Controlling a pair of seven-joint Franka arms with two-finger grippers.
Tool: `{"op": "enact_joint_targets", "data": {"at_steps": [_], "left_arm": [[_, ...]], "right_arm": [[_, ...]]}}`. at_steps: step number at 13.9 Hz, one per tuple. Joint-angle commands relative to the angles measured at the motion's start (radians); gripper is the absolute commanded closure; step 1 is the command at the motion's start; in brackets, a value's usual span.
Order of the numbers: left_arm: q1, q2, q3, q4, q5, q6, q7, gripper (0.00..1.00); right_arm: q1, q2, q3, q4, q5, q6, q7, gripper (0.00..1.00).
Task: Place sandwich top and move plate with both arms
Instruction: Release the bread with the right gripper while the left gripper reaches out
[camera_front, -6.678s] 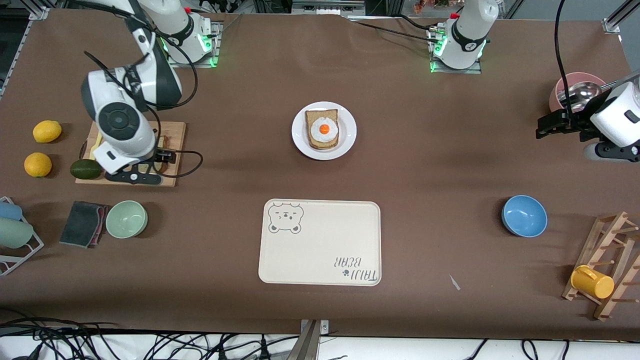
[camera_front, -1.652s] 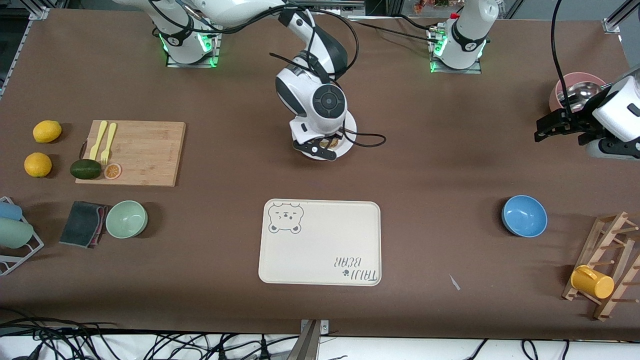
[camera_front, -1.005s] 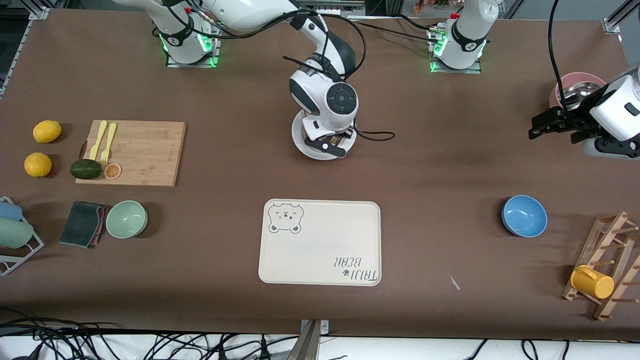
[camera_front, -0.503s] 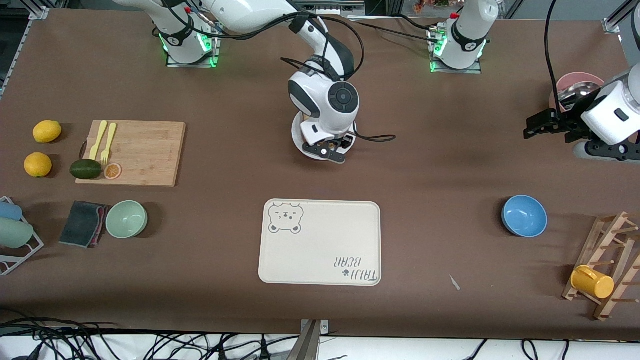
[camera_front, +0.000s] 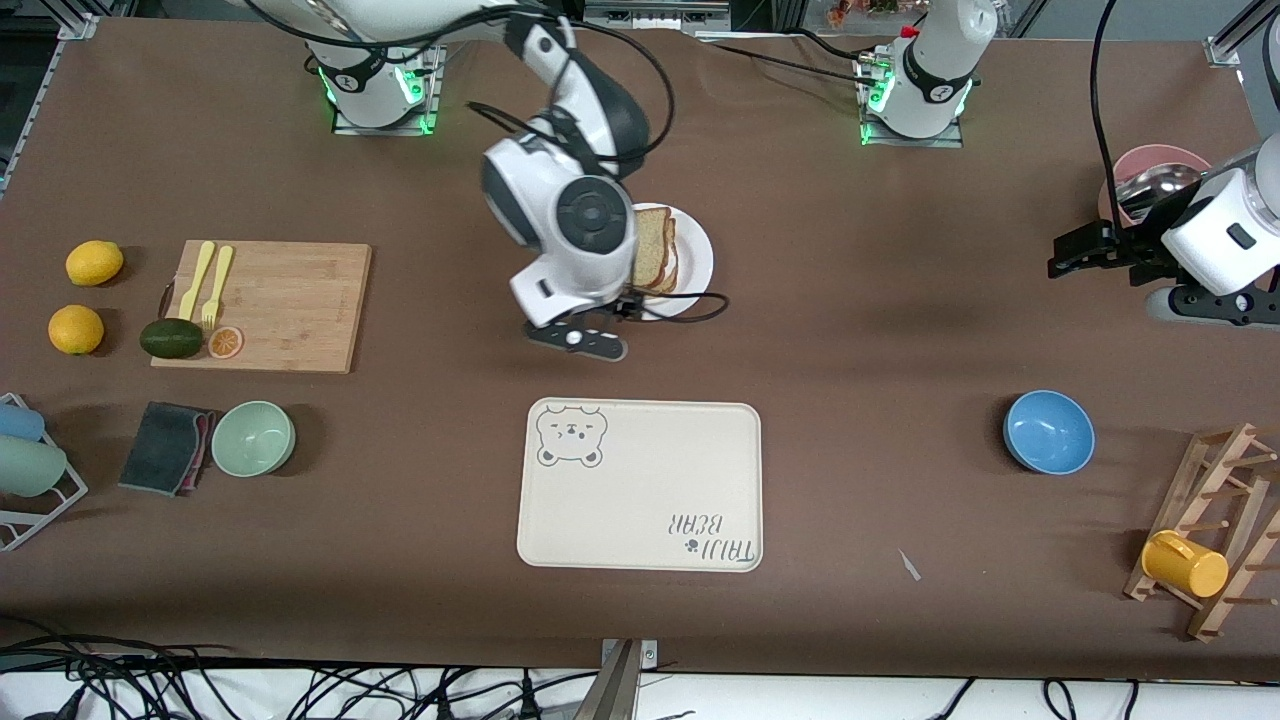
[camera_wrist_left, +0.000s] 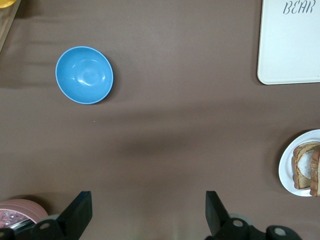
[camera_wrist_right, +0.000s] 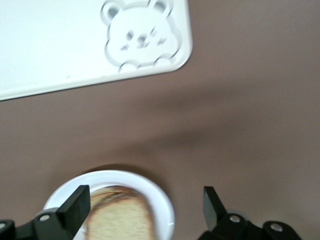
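The sandwich top, a brown speckled slice, lies on the stack on the white plate in mid-table. It covers the egg slice. My right gripper is open and empty, raised over the table beside the plate, toward the right arm's end. Its wrist view shows the slice on the plate between its spread fingers. My left gripper is open and empty, over the table at the left arm's end. Its wrist view shows the plate far off.
A cream bear tray lies nearer the front camera than the plate. A blue bowl, a pink bowl and a wooden rack with a yellow mug stand at the left arm's end. A cutting board, green bowl and lemons are at the right arm's end.
My right gripper was low over the plate with the slice. It has let go and pulled up and away toward the right arm's end. The slice now lies uncovered on the stack.
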Motion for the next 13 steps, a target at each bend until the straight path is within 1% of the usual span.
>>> {"op": "enact_joint_targets", "data": {"at_steps": [1,3,5,6,7,8,9,10,13], "left_arm": [[0.0,0.007,0.003,-0.008,-0.07,-0.007,0.012,0.0],[-0.002,0.021,0.002,-0.008,-0.079,-0.007,0.009,0.0],[-0.01,0.035,0.002,-0.007,-0.083,-0.003,0.01,0.0],[-0.011,0.053,0.002,-0.007,-0.111,0.0,0.012,0.0],[-0.01,0.065,0.002,-0.007,-0.169,0.006,0.013,0.0],[-0.005,0.084,0.002,-0.007,-0.234,0.022,0.013,0.0],[-0.005,0.102,0.002,-0.008,-0.266,0.032,0.013,0.0],[-0.01,0.116,0.002,-0.01,-0.277,0.032,0.013,0.0],[-0.01,0.197,-0.041,-0.034,-0.313,0.066,0.015,0.0]], "right_arm": [[-0.119,-0.078,0.016,-0.013,-0.001,-0.062,-0.191,0.0],[-0.21,-0.106,0.013,-0.016,-0.001,-0.097,-0.299,0.0],[-0.272,-0.135,-0.014,-0.02,0.0,-0.151,-0.412,0.0],[-0.29,-0.139,-0.045,-0.02,0.006,-0.174,-0.478,0.0],[-0.305,-0.158,-0.074,-0.02,0.008,-0.197,-0.549,0.0],[-0.319,-0.167,-0.088,-0.017,0.005,-0.224,-0.595,0.0],[-0.347,-0.185,-0.09,-0.028,0.006,-0.222,-0.617,0.0],[-0.38,-0.217,-0.087,-0.064,0.008,-0.222,-0.629,0.0],[-0.459,-0.302,-0.076,-0.143,0.006,-0.229,-0.725,0.0]]}}
